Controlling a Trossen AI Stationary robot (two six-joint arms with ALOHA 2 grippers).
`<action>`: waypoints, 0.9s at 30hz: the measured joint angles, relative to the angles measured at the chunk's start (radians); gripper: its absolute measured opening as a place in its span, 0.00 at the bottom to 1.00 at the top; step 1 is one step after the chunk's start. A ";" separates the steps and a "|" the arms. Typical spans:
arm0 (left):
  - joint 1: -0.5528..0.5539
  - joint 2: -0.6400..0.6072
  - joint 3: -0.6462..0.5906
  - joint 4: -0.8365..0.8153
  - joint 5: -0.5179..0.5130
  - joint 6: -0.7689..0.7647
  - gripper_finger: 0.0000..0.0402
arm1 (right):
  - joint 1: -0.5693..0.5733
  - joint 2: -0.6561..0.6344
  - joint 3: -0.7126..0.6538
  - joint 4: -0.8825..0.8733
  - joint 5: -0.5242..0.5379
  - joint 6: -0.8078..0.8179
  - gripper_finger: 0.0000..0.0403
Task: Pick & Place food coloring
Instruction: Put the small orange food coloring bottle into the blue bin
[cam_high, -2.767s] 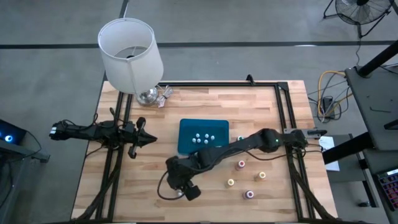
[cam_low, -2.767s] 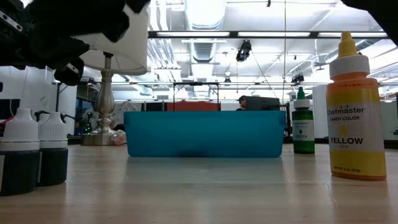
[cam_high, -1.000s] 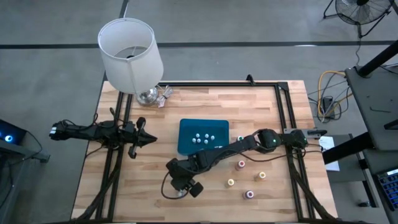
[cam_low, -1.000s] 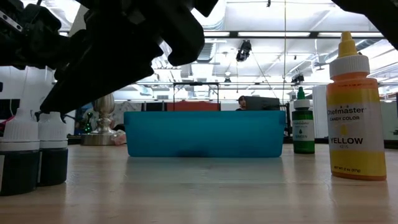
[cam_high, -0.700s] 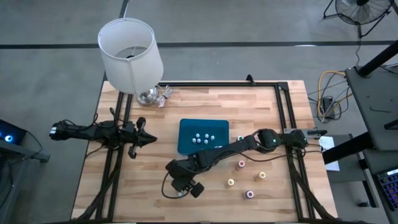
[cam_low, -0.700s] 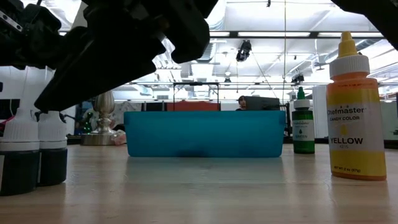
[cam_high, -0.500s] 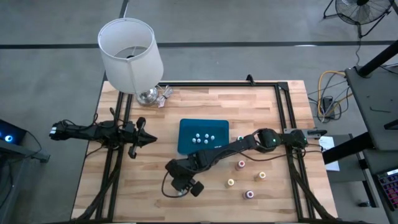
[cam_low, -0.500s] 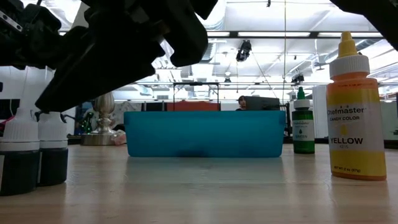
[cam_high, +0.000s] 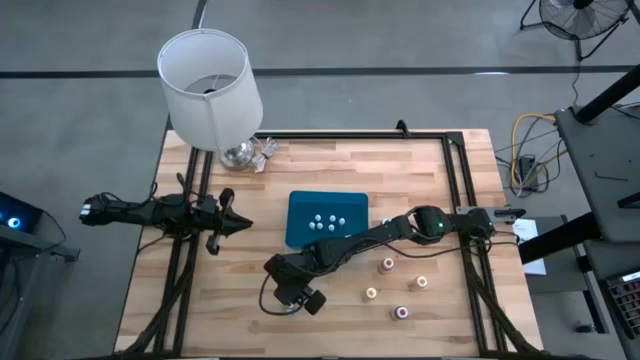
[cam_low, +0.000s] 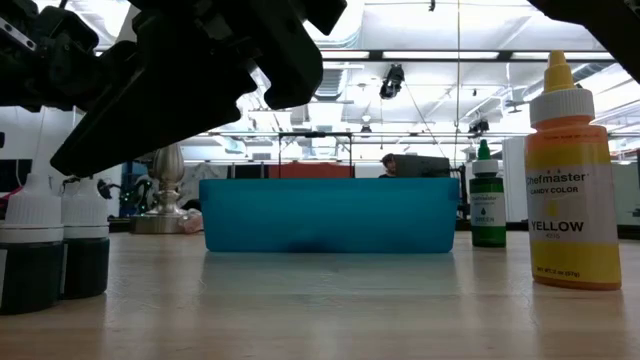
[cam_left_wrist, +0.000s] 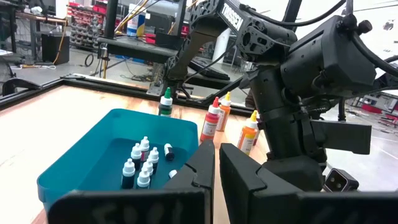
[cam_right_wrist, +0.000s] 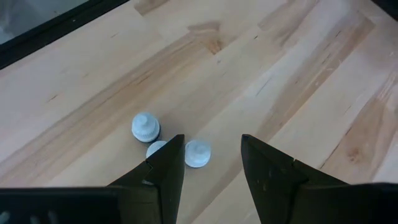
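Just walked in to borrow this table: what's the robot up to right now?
It is sorting food coloring. The right gripper hangs open over three small white-capped bottles standing on the wood near the table's front edge; it holds nothing. The blue tray already has several such bottles inside. Taller bottles, among them a yellow one, stand on the table beside the tray. The left gripper waits shut at the table's left side.

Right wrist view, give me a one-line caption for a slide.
Open right gripper poised above three white-capped bottles on the wooden table.
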 joint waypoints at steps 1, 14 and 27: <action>0.000 0.000 0.000 0.000 0.000 0.000 0.00 | 0.000 0.000 0.000 0.001 -0.001 0.000 0.37; 0.000 0.000 0.000 0.000 0.000 0.000 0.00 | 0.000 0.000 -0.023 0.014 -0.043 0.003 0.37; 0.000 0.000 0.000 0.000 0.000 0.000 0.00 | -0.004 0.000 -0.034 0.044 -0.044 0.003 0.35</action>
